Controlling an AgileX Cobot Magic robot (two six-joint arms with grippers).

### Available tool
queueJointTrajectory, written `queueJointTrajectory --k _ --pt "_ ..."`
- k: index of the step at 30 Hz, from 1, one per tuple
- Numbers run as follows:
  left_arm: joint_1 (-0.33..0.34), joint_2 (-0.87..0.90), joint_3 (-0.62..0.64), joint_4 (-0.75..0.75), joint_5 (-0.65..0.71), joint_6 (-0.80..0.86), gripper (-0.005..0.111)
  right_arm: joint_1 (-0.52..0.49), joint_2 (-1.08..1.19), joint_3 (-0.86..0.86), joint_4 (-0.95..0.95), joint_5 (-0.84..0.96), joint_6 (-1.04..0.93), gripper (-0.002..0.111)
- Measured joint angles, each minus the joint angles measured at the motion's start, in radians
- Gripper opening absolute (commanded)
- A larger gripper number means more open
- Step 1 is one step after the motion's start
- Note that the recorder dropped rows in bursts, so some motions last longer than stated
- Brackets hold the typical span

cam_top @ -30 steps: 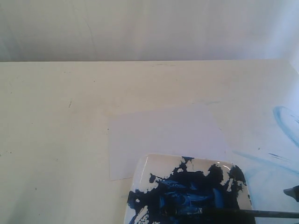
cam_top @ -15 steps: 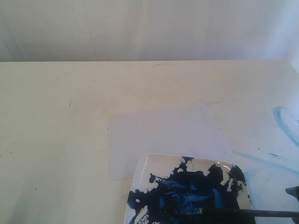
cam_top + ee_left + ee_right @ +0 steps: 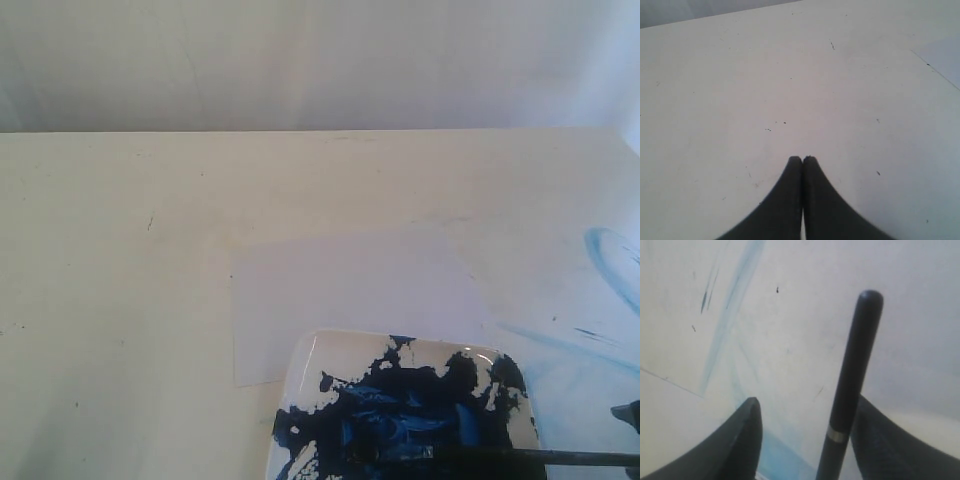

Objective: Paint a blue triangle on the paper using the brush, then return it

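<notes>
Brush [image 3: 520, 457] lies across the near side of the paint dish [image 3: 318, 352], tip in dark-blue paint, handle running right. Right gripper [image 3: 806, 405] is half open astride the handle, one finger just beside it, nothing clamped. Dish covers the paper's [image 3: 350, 285] near edge; sheet unmarked. Pale blue smears [image 3: 612, 262] on table [image 3: 120, 250], right. Left gripper [image 3: 802, 160] is closed tight, empty, over bare table.

Glossy white dish [image 3: 320, 358], matt paper [image 3: 340, 290]

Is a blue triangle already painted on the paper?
No, in the exterior view the paper is blank, with no blue strokes on its visible part.
</notes>
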Motion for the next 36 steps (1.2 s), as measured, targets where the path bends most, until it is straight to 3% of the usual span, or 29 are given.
queueJointTrajectory --k 36 --pt "0.0 0.0 0.0 0.0 0.0 0.0 0.0 0.0 0.004 0.0 0.013 -0.013 0.0 0.045"
